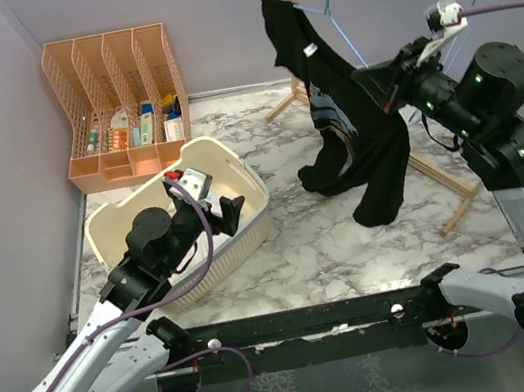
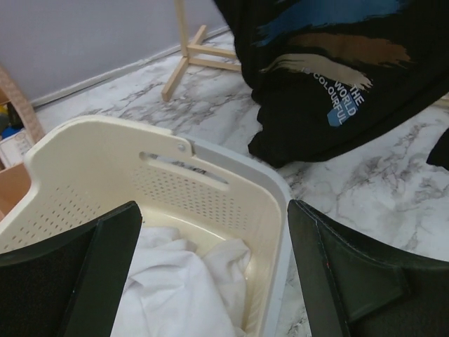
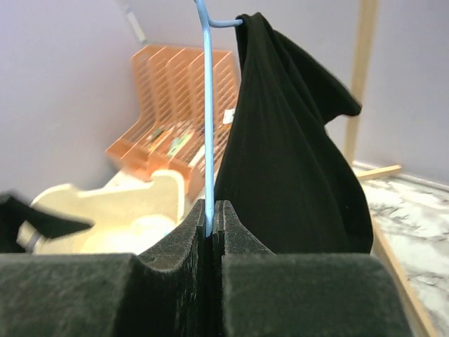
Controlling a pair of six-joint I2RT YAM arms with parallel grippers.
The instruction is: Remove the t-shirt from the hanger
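Hanger (image 3: 208, 105) is pinched in closed right jaws; t-shirt (image 3: 280, 161) beside them must likely be stripped by open left jaws.

t-shirt (image 2: 337, 70) print, "COLOURFUL" (rest unclear)

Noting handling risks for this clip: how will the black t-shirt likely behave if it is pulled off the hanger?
Probably floppy: the t-shirt sags in loose folds below the hanger. Likely light, since that thin wire carries it. It may snag rather than slide, being bunched over one hanger end.
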